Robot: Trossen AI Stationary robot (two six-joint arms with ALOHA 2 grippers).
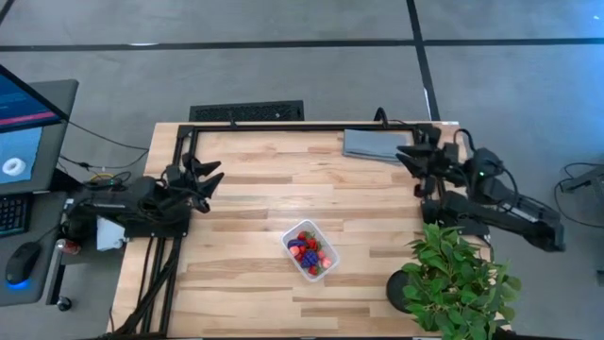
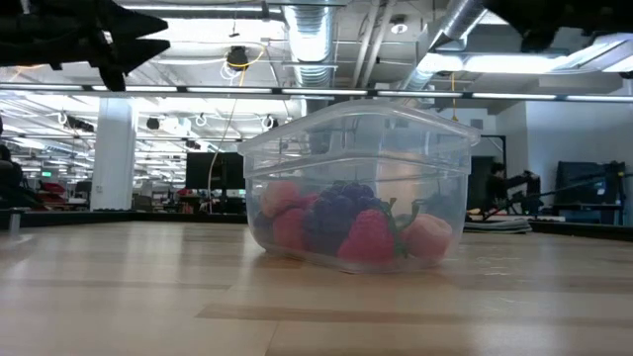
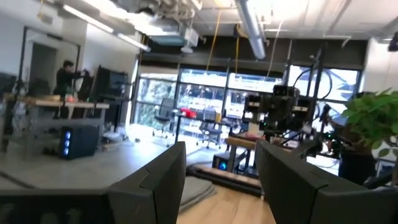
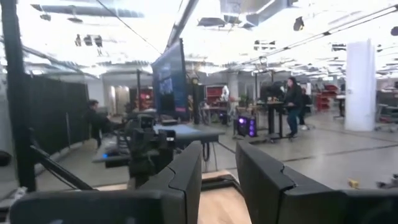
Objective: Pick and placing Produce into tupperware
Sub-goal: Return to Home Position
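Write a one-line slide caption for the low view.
Clear plastic container holding red, pink and purple fruit pieces on a wooden table.

- We see a robotics laboratory in an open industrial hall: exposed ceiling ducts (image 2: 307, 40) and strip lights (image 2: 198, 91) overhead.
- Concrete floor (image 1: 283, 24) surrounds the wooden tabletop (image 1: 255, 179); a monitor (image 1: 19, 123) stands beside it.
- Beyond, we note a person (image 3: 65, 73) at a desk (image 3: 37, 101) and office chairs (image 3: 166, 111).

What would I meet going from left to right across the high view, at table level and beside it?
Monitor → left gripper, open → tupperware holding the produce → right gripper, partly closed. The grey cloth and potted plant overlap the right gripper's span, so they are left out.
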